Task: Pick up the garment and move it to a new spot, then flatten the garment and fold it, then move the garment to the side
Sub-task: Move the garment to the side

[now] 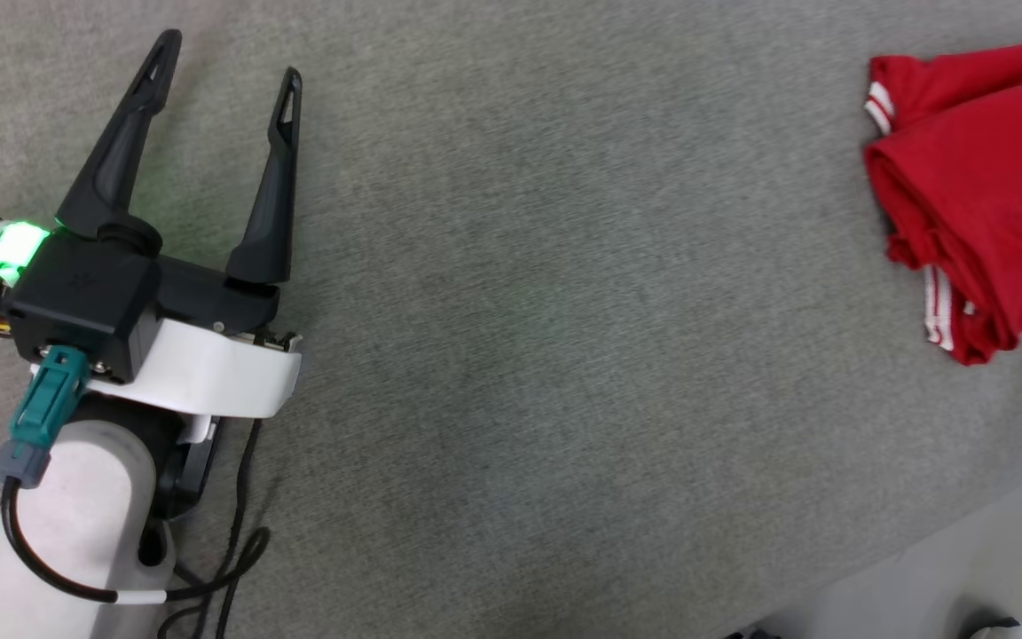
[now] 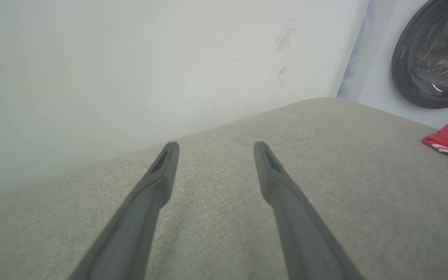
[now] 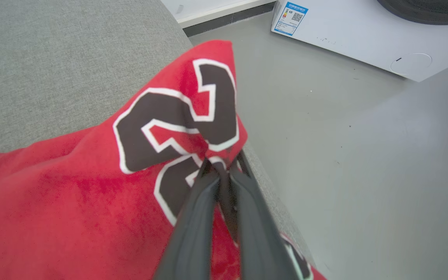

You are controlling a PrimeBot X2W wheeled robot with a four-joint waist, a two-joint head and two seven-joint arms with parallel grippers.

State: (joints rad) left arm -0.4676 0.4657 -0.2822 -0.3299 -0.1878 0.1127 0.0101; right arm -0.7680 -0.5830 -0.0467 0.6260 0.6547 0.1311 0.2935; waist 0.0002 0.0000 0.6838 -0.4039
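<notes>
The right claw (image 3: 224, 163) is clenched on the garment (image 3: 72, 186). Its two dark, smooth fingers are pressed together on a pinch of red cloth right at a black, white-outlined numeral. Around the pinch the soft knit puckers into creases. Past the fingertips a flap of it comes to a point, aimed at the far edge of the counter (image 3: 64, 58). The printed face is turned toward the wrist camera, and the rest of the red cloth spreads back along the counter's edge.

In the head view the garment (image 1: 981, 177) is a bunched, layered bundle at the upper right, running off the frame's right side. The part that shows runs slantwise, from the upper right down to a blunt lower tip. There is red-and-white striped trim at its upper left corner and again near that lower tip.

The counter is covered in grey woven cloth with a fine grain and has a rounded edge. Beyond it is a smooth grey floor (image 3: 344, 155) and a white washing machine (image 3: 344, 35) with a small label.

The left claw (image 1: 231, 60) is released. Its long, tapering black fingers are spread wide over bare counter, well apart from the garment. A green light (image 1: 14, 244) glows at its base.
</notes>
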